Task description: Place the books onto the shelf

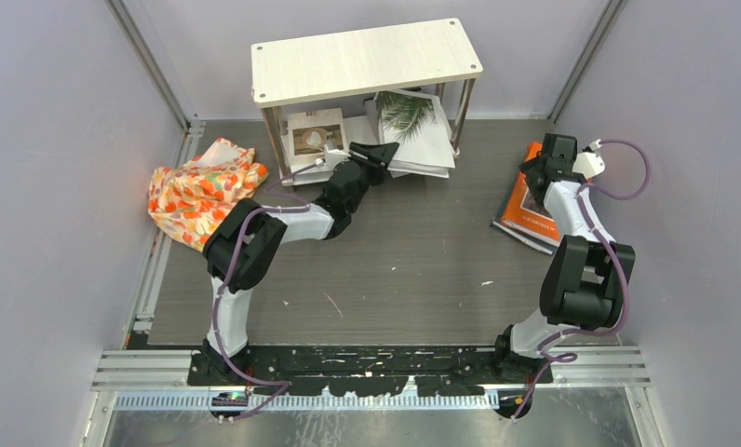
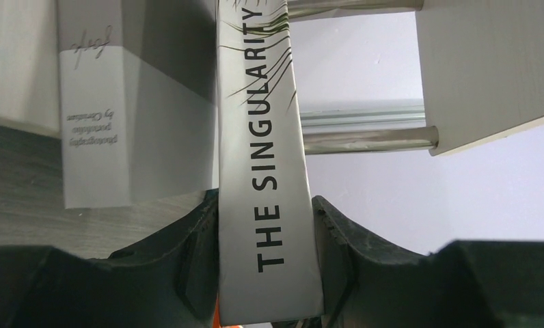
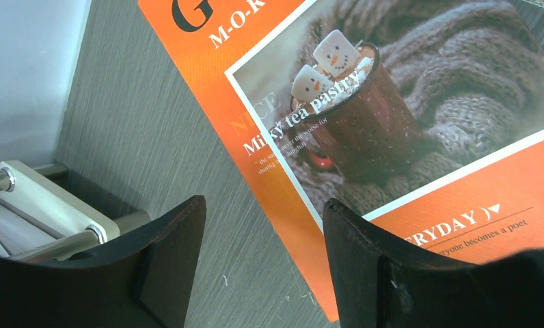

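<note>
Green palm-leaf book point(image 2: 259, 116) is clamped at its spine in my left gripper point(image 2: 266, 205), part-way under the shelf point(image 1: 367, 58) top at the far side. Recommended: keep it level, push straight in, release only once supported. My right gripper point(image 3: 264, 212) hangs with fingers apart over the orange book point(image 3: 419, 89), far right.

From above, the far edge of the beige book shows below the top board of the shelf point(image 1: 367, 58), and the right arm point(image 1: 572, 200) hides one corner of the orange book point(image 1: 516, 212). In the left wrist view the palm-leaf book's spine runs off top and bottom; in the right wrist view the orange cover's title is cut by the top edge, its small print partly readable
</note>
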`<state>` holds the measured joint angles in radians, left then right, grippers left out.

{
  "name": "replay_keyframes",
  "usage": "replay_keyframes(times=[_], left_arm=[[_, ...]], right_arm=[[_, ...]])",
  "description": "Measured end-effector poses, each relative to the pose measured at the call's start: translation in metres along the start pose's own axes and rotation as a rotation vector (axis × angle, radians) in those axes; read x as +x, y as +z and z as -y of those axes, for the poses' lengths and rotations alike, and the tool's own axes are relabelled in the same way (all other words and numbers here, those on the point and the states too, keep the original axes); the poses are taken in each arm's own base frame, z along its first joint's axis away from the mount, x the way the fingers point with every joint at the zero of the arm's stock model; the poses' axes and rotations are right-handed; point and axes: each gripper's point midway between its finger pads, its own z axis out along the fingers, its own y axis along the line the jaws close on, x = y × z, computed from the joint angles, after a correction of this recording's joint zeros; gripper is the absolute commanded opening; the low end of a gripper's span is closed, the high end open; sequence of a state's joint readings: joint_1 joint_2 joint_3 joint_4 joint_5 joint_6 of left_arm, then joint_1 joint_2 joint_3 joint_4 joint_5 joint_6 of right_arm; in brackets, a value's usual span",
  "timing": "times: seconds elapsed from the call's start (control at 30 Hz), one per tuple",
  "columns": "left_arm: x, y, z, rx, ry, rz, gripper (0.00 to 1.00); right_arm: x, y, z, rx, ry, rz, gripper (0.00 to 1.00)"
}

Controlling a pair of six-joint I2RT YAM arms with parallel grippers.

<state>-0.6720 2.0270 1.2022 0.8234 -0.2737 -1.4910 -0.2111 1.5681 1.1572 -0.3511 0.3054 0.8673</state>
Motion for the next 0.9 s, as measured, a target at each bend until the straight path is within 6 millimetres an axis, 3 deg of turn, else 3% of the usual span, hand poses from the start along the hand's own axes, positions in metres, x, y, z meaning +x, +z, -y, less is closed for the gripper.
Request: replay_keyframes(times=[0.23,0.47,0.9], left_arm=[[-0.001,0.014,0.007,0.022,-0.011,0.025,0.55],[-0.004,0.017,0.006,0.019,-0.009,0.043,0.66],[0.007,0.012,-0.002,0.004,0.005,0.024,0.57]], right_arm=[[0.0,0.005,-0.003,0.0,-0.004,-0.001,0.68],[0.006,0.001,-0.012,-0.024,-0.047,-0.008,0.69],[0.037,-0.019,-0.049,-0.122,-0.18,-0.042,0.69]])
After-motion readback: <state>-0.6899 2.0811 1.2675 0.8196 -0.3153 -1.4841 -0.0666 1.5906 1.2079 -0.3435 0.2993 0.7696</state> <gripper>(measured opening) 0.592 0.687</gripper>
